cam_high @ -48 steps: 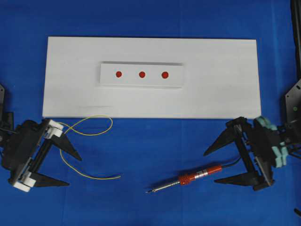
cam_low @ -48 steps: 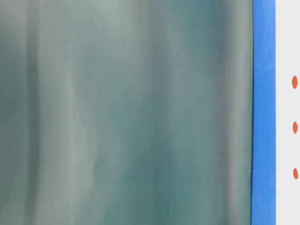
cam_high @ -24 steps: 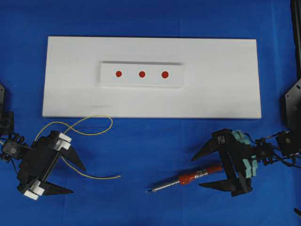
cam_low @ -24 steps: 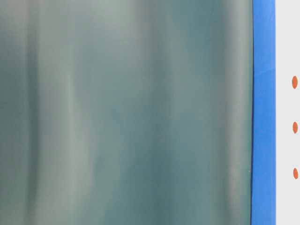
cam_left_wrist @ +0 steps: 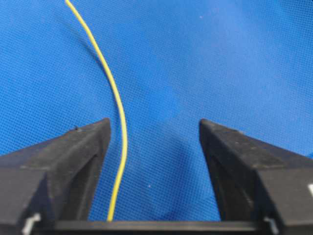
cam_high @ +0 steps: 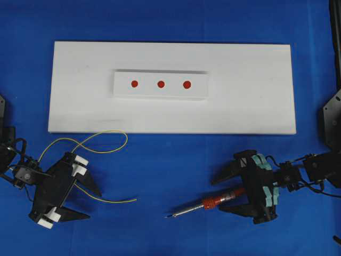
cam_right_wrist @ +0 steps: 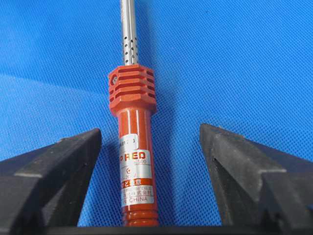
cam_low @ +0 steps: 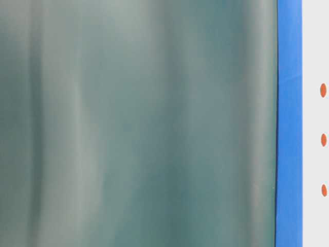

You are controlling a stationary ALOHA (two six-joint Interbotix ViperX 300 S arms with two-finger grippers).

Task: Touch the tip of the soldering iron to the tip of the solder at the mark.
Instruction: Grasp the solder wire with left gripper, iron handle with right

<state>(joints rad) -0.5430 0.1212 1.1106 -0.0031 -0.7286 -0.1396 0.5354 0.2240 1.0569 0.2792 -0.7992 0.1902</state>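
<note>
The soldering iron point(cam_high: 213, 202) lies on the blue cloth at the front right, its dark tip toward the left. My right gripper point(cam_high: 217, 196) straddles its red-orange handle point(cam_right_wrist: 134, 147); the right gripper point(cam_right_wrist: 150, 129) is open, with a gap on both sides of the handle. The thin yellow solder point(cam_high: 106, 200) curls in loops at the front left. My left gripper point(cam_high: 93, 204) is open around a strand of it. In the left wrist view the solder point(cam_left_wrist: 121, 122) runs close to the left finger point(cam_left_wrist: 83, 147) of the left gripper point(cam_left_wrist: 154, 125). Three red marks point(cam_high: 161, 84) dot a raised white block.
The white block point(cam_high: 160, 93) sits on a long white board point(cam_high: 240, 106) across the back of the blue cloth. A blurred grey-green surface point(cam_low: 139, 123) fills most of the table-level view, leaving a blue strip and red dots point(cam_low: 323, 90) at its right edge.
Both grippers have come down and inward, the left onto the solder strand and the right onto the iron's handle. Both pairs of jaws have narrowed. Iron and solder have not moved.
</note>
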